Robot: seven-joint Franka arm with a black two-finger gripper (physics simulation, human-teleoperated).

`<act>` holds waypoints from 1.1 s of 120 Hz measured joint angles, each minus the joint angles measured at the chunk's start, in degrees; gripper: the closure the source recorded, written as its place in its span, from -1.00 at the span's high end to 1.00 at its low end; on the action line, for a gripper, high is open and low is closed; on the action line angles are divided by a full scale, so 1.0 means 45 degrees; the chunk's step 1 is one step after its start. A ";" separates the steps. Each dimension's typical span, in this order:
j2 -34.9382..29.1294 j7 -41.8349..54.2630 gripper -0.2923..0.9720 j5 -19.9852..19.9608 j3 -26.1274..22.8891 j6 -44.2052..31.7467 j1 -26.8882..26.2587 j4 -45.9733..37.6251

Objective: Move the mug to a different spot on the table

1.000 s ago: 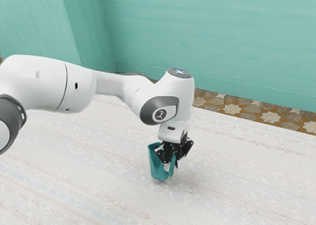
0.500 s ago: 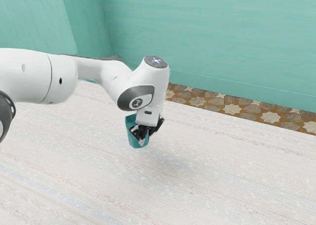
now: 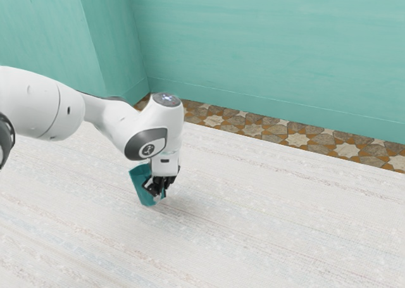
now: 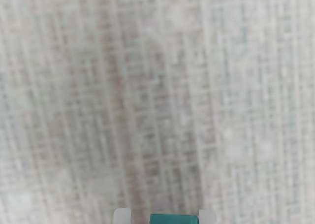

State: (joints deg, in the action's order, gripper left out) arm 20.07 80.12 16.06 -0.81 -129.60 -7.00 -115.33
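Pale wood-grain table [image 3: 285, 225], teal walls [image 3: 266, 41], patterned floor tiles [image 3: 304, 136]; your gripper [image 3: 158, 191] pinches the tilted mug [image 3: 140, 180], seen wrist-side between pale pads [image 4: 121, 217].

You had the mug [image 3: 140, 185] in your gripper [image 3: 155, 192], over the table [image 3: 285, 225], toward the exterior view's left, wall [image 3: 266, 41] behind.

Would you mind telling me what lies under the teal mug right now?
Only the pale table lies under the mug, which hangs tilted in the hand. The mug's own base covers the spot directly beneath, so contact cannot be judged.
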 joint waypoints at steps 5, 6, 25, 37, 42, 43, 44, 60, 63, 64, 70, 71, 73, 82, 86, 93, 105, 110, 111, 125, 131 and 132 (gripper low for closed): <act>0.0097 -0.0087 -0.71 0.0006 0.0022 -0.0141 0.0070 -0.0076; 0.0118 -0.0105 -0.71 0.0009 0.0025 -0.0169 0.0081 -0.0089; 0.0277 -0.0358 -0.35 0.0007 0.0027 -0.0414 0.0181 -0.0173; 0.0285 -0.0455 -0.02 -0.0027 0.0025 -0.0400 0.0149 -0.0176; 0.0283 -0.0490 0.08 -0.0034 0.0020 -0.0396 0.0127 -0.0179; 0.0282 -0.0497 0.10 -0.0035 0.0018 -0.0396 0.0125 -0.0181; 0.0281 -0.0504 0.11 -0.0038 0.0016 -0.0395 0.0123 -0.0183; 0.0202 -0.0600 0.31 -0.0132 0.0009 -0.0402 0.0127 -0.0402; 0.0166 -0.0616 0.34 -0.0170 0.0007 -0.0408 0.0128 -0.0459; 0.0148 -0.0621 0.34 -0.0188 0.0007 -0.0410 0.0128 -0.0488; -0.0010 -0.0650 0.38 -0.0331 -0.0004 -0.0420 0.0123 -0.0693; -0.0042 -0.0655 0.39 -0.0354 -0.0009 -0.0422 0.0121 -0.0728; -0.0118 -0.0664 0.40 -0.0397 -0.0020 -0.0424 0.0114 -0.0805; -0.0476 -0.0702 0.44 -0.0609 -0.0059 -0.0434 0.0095 -0.1132; -0.0675 -0.0717 0.46 -0.0680 -0.0080 -0.0438 0.0086 -0.1257; -0.1085 -0.0742 0.48 -0.0795 -0.0101 -0.0443 0.0065 -0.1448; -0.1795 -0.0780 0.50 -0.0932 -0.0259 -0.0448 0.0054 -0.1545; -0.2108 -0.0794 0.51 -0.0966 -0.0343 -0.0448 0.0050 -0.1555; -0.2164 -0.0796 0.51 -0.0971 -0.0355 -0.0449 0.0048 -0.1556; -0.2832 -0.0830 0.52 -0.1002 -0.0431 -0.0447 0.0054 -0.1511; -0.2866 -0.0842 0.52 -0.1000 -0.0439 -0.0450 0.0101 -0.1475; -0.2861 -0.0843 0.52 -0.0998 -0.0440 -0.0450 0.0111 -0.1463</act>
State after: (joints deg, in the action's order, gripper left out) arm 7.19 76.33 11.57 -2.79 -131.62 -6.50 -121.91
